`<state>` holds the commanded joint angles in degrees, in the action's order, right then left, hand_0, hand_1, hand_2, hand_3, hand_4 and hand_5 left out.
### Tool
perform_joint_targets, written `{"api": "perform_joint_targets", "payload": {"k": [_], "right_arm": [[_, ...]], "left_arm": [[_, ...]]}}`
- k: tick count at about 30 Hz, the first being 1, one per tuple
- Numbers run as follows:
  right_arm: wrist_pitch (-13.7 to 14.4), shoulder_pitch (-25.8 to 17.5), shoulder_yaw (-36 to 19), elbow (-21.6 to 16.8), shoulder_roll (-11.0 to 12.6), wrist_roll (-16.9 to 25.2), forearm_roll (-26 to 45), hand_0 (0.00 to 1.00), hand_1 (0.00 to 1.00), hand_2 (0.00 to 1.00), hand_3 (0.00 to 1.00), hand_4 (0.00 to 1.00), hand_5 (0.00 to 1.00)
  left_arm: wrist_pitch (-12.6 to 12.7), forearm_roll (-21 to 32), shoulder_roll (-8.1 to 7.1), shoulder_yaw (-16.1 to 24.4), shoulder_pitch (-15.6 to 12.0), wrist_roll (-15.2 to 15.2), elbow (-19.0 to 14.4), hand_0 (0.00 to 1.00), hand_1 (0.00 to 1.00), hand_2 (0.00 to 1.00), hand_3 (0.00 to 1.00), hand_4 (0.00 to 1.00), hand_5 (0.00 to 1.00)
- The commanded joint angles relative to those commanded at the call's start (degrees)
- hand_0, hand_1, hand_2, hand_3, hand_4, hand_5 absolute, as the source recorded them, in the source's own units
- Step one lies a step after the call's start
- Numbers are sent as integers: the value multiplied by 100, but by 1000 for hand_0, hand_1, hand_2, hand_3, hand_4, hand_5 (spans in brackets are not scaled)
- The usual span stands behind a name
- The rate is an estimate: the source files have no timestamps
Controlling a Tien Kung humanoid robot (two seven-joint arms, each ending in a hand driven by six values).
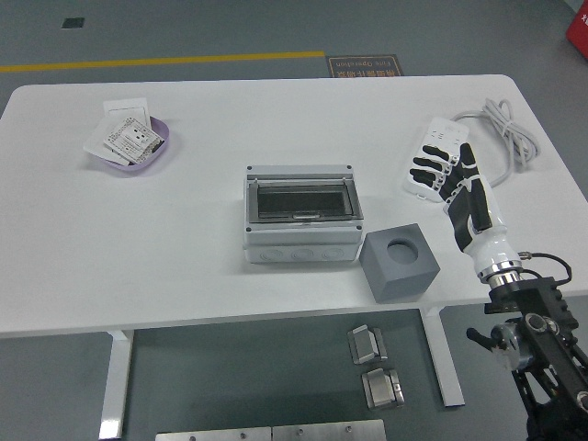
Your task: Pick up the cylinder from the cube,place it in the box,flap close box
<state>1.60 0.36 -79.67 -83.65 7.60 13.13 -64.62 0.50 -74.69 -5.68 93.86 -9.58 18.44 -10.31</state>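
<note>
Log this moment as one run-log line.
right robot hand: open, empty, over power strip | cube: hole empty | box: flap closed | left robot hand: not in view

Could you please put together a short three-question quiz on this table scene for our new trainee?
1. True or false: the round hole in the top of the dark grey foam cube has a cylinder standing in it.
2. Which thing lies under the fingertips of the robot's right hand? A) the purple dish of cards B) the white power strip C) the grey plastic box with a clear flap
3. Fill in: the cube stands to the ____ of the box, as the camera sees it.

Key: 1 false, the hole looks empty; 2 B; 3 right.
</note>
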Motion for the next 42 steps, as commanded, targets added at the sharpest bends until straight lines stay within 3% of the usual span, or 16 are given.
{"api": "perform_joint_targets", "payload": {"k": [7, 19, 42], "right_arm": [[-98, 50, -46, -110, 34, -189, 278, 742, 663, 674, 691, 998, 998], [-154, 158, -200, -190, 101, -341, 200, 737, 662, 670, 685, 998, 998], [-206, 141, -284, -213, 62, -406, 47, 730, 656, 669, 683, 998, 998]], "left_arm": [[27, 290, 19, -91, -33, -31, 0, 635, 617, 568, 598, 671, 279], [68, 375, 19, -96, 71, -75, 0, 635, 617, 570, 598, 672, 281], [107, 616, -22, -138, -20, -131, 0, 636, 617, 570, 598, 672, 281]]}}
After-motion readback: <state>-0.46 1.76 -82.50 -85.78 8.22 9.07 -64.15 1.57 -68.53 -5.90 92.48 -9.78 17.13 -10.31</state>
